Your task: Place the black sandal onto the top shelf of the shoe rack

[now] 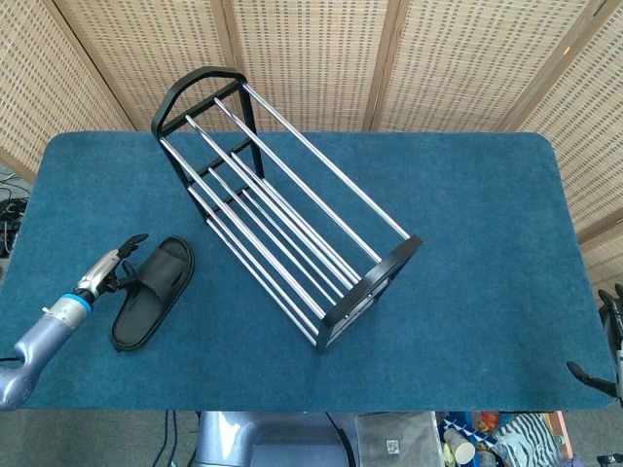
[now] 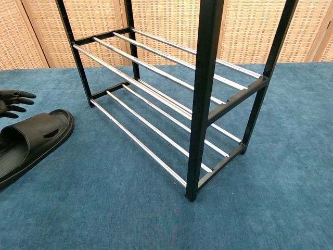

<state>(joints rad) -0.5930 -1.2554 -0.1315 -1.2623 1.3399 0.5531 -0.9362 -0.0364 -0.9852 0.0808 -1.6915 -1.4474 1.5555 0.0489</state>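
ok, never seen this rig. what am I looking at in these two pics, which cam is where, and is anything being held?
It is a two-armed robot with human-like hands, worked remotely by a person at a table. The wide picture comes from a camera on its head, looking down; the close, low one comes from its chest.

On the blue carpeted table stand a black-framed shoe rack with chrome rails and, beside it, a black rubber slide sandal lying flat on the cloth.

The left hand, dark-fingered on a silver-blue arm, reaches over the table right next to the sandal with its fingers spread; it holds nothing, and I cannot tell whether it touches the sandal. The chest view catches only its fingertips at the left edge. The right hand shows partly at the head view's right edge, away from everything, too cropped to judge.

So nothing is held.
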